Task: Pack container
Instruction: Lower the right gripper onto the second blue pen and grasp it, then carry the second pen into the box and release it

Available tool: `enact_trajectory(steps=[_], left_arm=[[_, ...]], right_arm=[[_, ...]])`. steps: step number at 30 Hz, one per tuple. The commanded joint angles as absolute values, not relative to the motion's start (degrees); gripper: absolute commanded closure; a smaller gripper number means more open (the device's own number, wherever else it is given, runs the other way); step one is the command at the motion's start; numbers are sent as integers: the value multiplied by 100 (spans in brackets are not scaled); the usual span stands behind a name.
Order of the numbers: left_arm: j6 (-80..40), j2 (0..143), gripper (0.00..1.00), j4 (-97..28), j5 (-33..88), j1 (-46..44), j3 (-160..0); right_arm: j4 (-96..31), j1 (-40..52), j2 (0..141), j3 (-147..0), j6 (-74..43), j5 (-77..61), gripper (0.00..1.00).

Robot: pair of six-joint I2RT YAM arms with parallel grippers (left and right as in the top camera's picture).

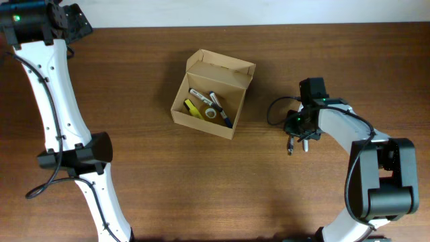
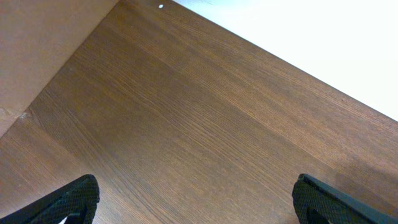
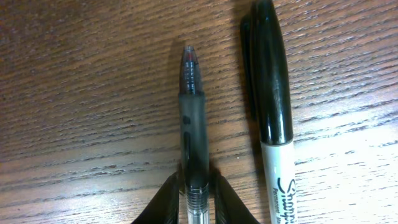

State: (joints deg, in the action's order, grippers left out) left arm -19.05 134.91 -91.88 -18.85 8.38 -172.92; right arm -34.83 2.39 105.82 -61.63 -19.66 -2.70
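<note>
The tan cardboard container (image 1: 207,121) stands open at mid-table with its flap lid up, holding markers, a yellow item and a tape roll. My right gripper (image 1: 295,134) is to its right, low at the table. In the right wrist view its fingers (image 3: 198,199) are shut on a clear pen with a dark grip (image 3: 193,124). A black-capped Sharpie marker (image 3: 273,112) lies just right of the pen on the wood. My left gripper (image 2: 199,205) is open and empty, far from the box at the table's back left.
The left arm's white links (image 1: 57,121) run down the left side of the table. The right arm's base (image 1: 383,188) sits at the front right. A white wall edge borders the table's far side (image 2: 323,43).
</note>
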Motion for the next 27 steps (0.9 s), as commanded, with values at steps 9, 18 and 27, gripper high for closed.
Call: enact_trajectory(steps=[9, 18, 27], left_arm=[[-1855, 13596, 0, -9177, -1883, 854, -17275], [-1855, 13596, 0, -9179, -1883, 854, -17275], [-1855, 13596, 0, -9177, -1883, 854, -17275]], right_arm=[[-3721, 261, 10973, -6326, -1693, -379, 96], [-5221, 574, 10267, -8246, -397, -762, 96], [-6189, 2265, 10086, -10521, 2154, -755, 96]])
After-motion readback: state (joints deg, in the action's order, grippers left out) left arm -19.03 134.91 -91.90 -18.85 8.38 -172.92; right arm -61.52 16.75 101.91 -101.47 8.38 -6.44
